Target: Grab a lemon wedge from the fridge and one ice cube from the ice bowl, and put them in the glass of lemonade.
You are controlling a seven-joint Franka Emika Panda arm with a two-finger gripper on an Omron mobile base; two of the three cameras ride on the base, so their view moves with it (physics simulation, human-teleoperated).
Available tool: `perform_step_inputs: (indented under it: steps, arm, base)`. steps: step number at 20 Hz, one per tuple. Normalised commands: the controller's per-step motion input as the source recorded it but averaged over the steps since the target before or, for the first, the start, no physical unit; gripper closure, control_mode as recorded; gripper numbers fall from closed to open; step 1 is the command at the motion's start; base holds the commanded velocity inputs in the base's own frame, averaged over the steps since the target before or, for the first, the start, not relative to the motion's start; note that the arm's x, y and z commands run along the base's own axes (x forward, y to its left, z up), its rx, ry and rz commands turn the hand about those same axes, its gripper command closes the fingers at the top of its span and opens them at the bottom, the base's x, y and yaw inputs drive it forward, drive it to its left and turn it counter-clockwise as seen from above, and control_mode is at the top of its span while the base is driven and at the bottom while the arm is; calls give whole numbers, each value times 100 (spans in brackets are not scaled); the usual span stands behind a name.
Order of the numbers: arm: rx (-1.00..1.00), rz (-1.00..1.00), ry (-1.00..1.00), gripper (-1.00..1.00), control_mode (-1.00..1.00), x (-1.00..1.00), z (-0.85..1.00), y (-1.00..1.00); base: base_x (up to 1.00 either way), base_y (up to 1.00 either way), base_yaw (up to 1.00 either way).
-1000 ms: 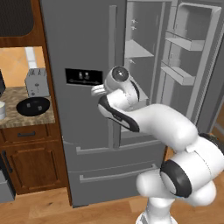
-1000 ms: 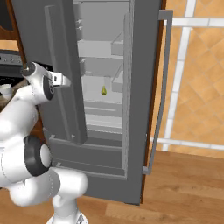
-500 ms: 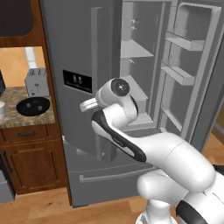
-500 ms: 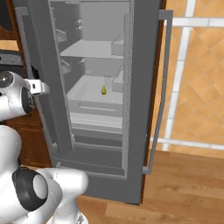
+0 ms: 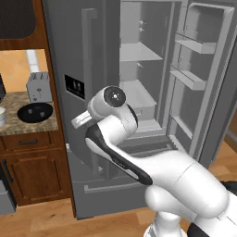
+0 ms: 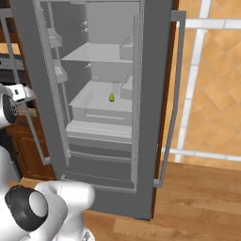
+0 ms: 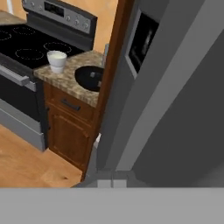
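Note:
The grey fridge (image 5: 92, 55) stands with both doors swung open. The lemon wedge (image 6: 112, 97), tiny and yellow, lies on a middle shelf inside. My gripper (image 7: 111, 183) is shut with nothing between its fingers; it hangs by the outer face of the left door (image 6: 35, 70), below the black dispenser panel (image 7: 142, 39). The base views show the hand (image 5: 79, 121) low against that door. On the granite counter (image 7: 65, 81) left of the fridge stand the glass of lemonade (image 7: 57, 60) and the black ice bowl (image 7: 89, 78). Small grey ice cubes in the bowl can be made out.
A grey toaster (image 5: 39, 86) stands behind the ice bowl (image 5: 34, 112). A black stove (image 7: 30, 48) adjoins the counter on the far side. Wooden cabinets (image 5: 32, 171) sit under the counter. The right door (image 5: 203, 78) juts out with its shelves. Wood floor (image 6: 197, 197) lies before the fridge.
The left fridge door has swung much wider open. My hand has moved left and down along with it. The fingers have gone from half open to shut.

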Motion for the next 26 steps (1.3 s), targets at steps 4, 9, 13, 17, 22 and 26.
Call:
perform_step_inputs:
  steps: [4,9,13,17,22,26]
  arm:
    - [-7,0,-2,100,-100,-57,35,4]
    - [-2,1,-13,100,-100,-95,32,-1]
    - [5,-5,-21,100,-100,-81,30,-59]
    - [13,-12,-8,100,-100,-53,43,-82]
    - [13,-8,2,100,-100,-11,58,-99]
    - [2,0,28,100,-100,55,18,-80]
  base:
    - [0,0,0]
    - [0,0,0]
    - [0,0,0]
    - [0,0,0]
    - [0,0,0]
    - [0,0,0]
